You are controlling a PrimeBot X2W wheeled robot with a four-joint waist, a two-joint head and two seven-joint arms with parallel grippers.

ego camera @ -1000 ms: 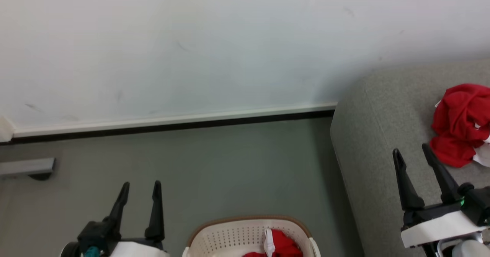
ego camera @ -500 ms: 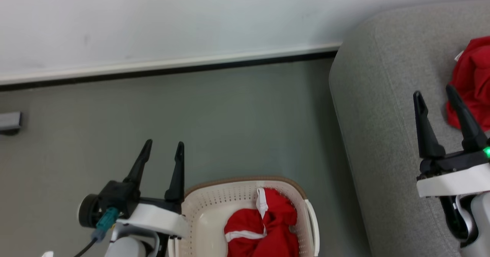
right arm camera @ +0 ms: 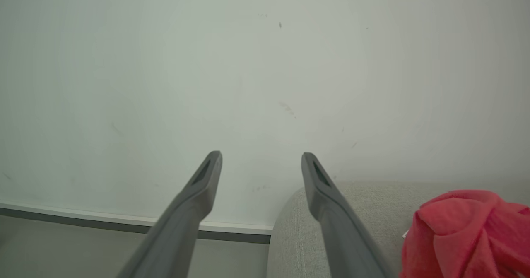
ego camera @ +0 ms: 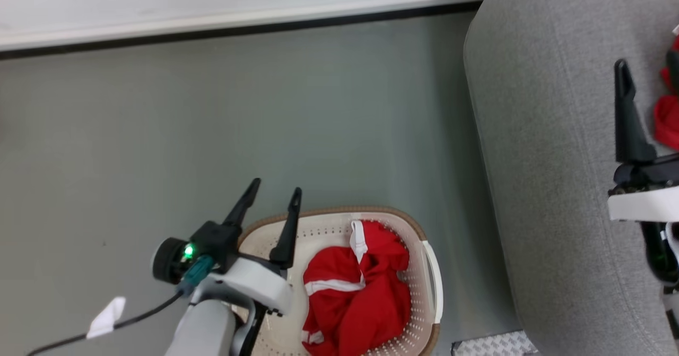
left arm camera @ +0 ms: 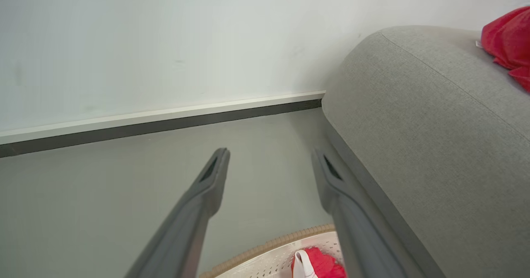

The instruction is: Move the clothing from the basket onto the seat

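Note:
The cream basket (ego camera: 339, 210) with its brown rim stands on the floor at the bottom centre, and red clothing (ego camera: 355, 292) with white stripes lies crumpled inside it. My left gripper (ego camera: 277, 186) hovers open and empty over the basket's left rim. In the left wrist view the left gripper (left arm camera: 269, 151) points past the basket rim (left arm camera: 269, 244) toward the wall. The grey seat (ego camera: 541, 159) fills the right side. My right gripper (ego camera: 648, 67) stands open above it, beside another red garment (ego camera: 667, 120) lying on the cushion. The right wrist view has the right gripper (right arm camera: 261, 155) open, with that garment (right arm camera: 468, 232) at lower right.
Grey floor (ego camera: 212, 122) stretches between the basket and the white wall with its dark baseboard (ego camera: 238, 24). A cable with a white tag (ego camera: 106, 316) trails from my left arm. A ribbed metal plate (ego camera: 493, 344) lies at the seat's foot.
The head camera has tilted down, so the basket shows more fully. My left gripper has shifted right, from beside the basket to over its left rim. Both grippers stay open.

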